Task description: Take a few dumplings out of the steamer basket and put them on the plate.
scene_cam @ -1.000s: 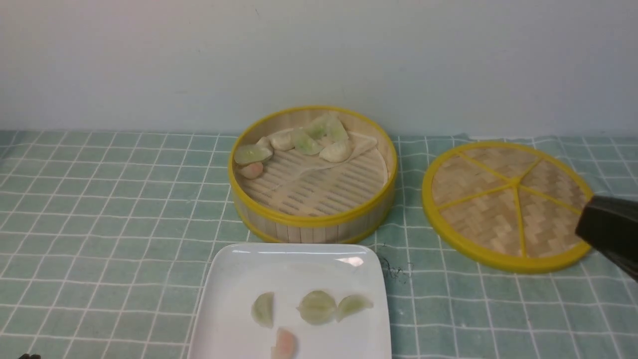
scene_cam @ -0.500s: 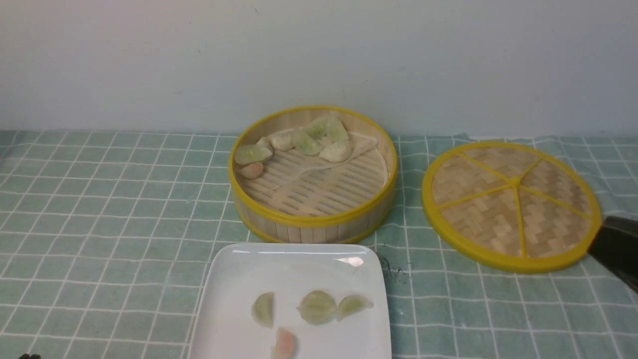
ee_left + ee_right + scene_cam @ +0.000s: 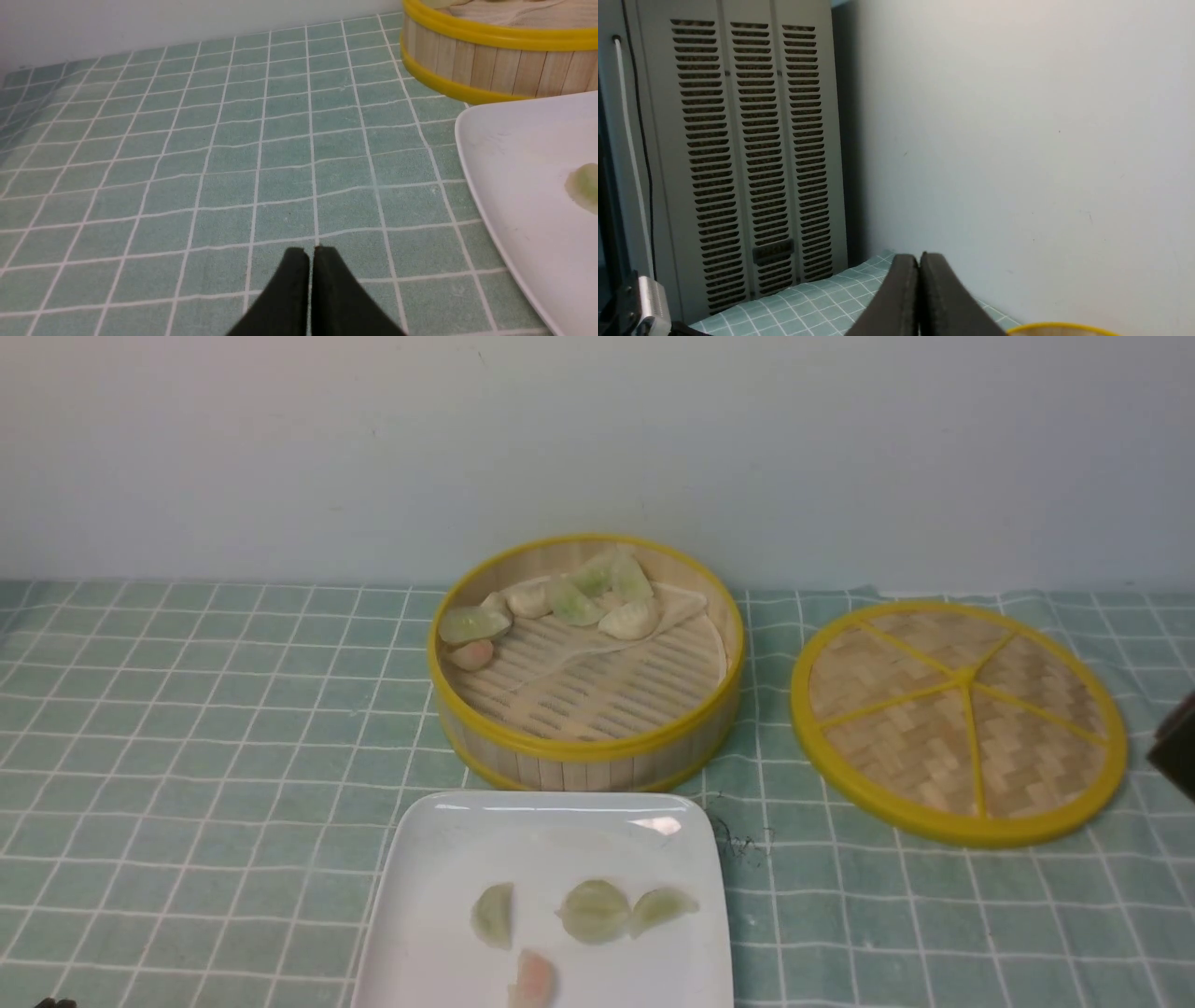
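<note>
The steamer basket [image 3: 586, 747] stands mid-table with several dumplings [image 3: 569, 602] bunched at its back left on the paper liner. In front of it lies the white plate [image 3: 439, 859], holding pale green dumplings [image 3: 594, 911] and a pinkish one [image 3: 534, 978]. My left gripper [image 3: 310, 249] is shut and empty, low over the cloth left of the plate [image 3: 514, 154] and the basket [image 3: 490, 60]. My right gripper [image 3: 919, 255] is shut and empty, raised and facing the wall. In the front view only a dark bit of it [image 3: 1178, 747] shows at the right edge.
The flat woven lid [image 3: 960, 707] with yellow spokes lies right of the basket. A green checked cloth [image 3: 205, 728] covers the table. A grey vented cabinet [image 3: 738, 154] stands beyond the table's end. The wall runs close behind the basket.
My right gripper has drawn back to the right, off the lid's edge, and has nearly left the front view. Dumplings, basket and plate have not moved.
</note>
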`<state>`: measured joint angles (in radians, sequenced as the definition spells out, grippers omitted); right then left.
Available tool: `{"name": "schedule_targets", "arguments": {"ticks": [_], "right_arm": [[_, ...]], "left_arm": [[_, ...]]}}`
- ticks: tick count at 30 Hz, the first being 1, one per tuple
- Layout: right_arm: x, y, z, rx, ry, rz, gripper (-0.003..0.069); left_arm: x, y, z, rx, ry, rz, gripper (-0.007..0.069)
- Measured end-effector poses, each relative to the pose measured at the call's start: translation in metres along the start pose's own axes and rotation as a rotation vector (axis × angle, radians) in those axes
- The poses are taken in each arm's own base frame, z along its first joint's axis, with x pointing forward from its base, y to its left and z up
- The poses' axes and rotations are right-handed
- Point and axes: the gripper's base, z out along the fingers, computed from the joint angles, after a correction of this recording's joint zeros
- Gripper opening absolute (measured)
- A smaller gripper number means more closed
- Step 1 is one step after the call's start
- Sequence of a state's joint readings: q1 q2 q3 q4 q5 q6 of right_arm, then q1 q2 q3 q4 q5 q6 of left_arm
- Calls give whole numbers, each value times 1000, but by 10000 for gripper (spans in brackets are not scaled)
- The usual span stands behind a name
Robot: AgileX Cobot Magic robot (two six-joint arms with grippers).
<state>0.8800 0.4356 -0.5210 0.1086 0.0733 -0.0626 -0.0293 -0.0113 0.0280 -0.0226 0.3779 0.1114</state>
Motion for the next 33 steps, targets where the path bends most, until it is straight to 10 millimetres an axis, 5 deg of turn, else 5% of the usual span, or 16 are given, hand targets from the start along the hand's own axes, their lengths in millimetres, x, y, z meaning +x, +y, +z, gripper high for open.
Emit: {"name": "schedule_targets", "arguments": {"ticks": [11, 23, 33], "right_arm": [[30, -10, -13, 109, 158, -56, -13], [158, -40, -81, 702, 353, -46, -13], [163, -44, -89, 857, 372, -37, -13]], "left_arm": [[0, 0, 0, 0, 0, 0, -6], [0, 0, 0, 0, 0, 0, -6], [0, 0, 0, 0, 0, 0, -6]]}}
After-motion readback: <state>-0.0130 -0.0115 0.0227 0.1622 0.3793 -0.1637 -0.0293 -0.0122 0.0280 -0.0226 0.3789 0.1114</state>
